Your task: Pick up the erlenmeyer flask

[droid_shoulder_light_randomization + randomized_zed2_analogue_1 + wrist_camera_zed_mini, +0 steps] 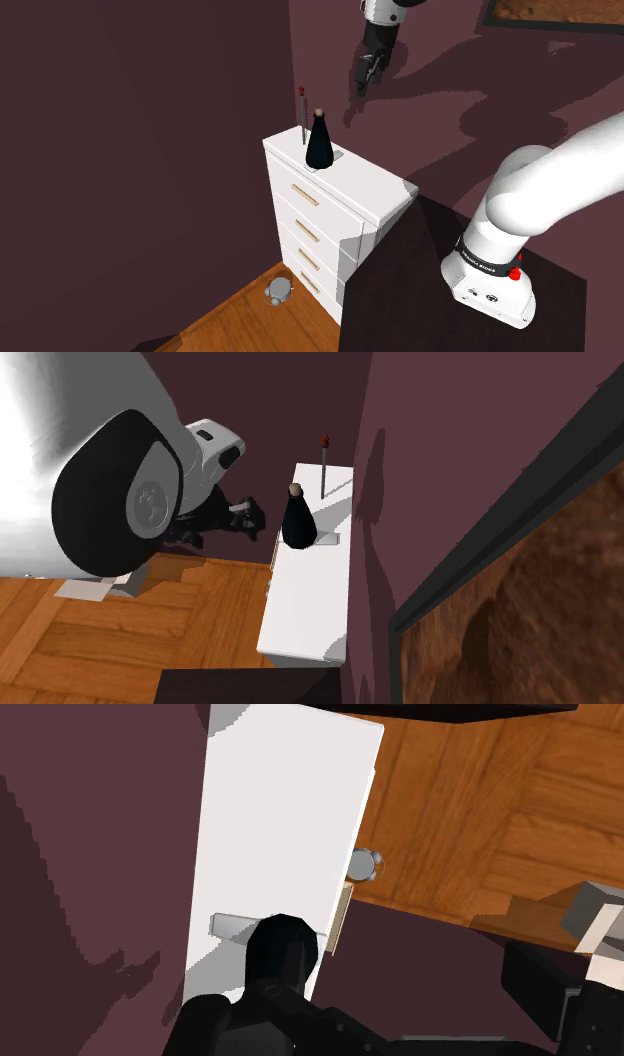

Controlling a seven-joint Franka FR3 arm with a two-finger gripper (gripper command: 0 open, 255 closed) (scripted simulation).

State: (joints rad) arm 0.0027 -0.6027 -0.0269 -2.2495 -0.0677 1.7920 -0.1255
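The black erlenmeyer flask (319, 148) stands upright on the white dresser (372, 190), well below the tool (366, 74); whether the tool is spread or pressed together I cannot tell. It would be best to move sideways over the flask, then descend, spread wide, and clasp the neck, clear of the thin rod (303, 118) beside the flask.

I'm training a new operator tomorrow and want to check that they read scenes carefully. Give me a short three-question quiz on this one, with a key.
1. Multiple choice: what does the black erlenmeyer flask stand on?
A. the wooden floor
B. the white chest of drawers
C. the robot's stand

2. True or false: the gripper holds the flask.

3. Fill in: the thin rod standing upright beside the flask has a ___ tip.

Key: 1 B; 2 false, since the gripper hangs well above the flask and apart from it; 3 red.
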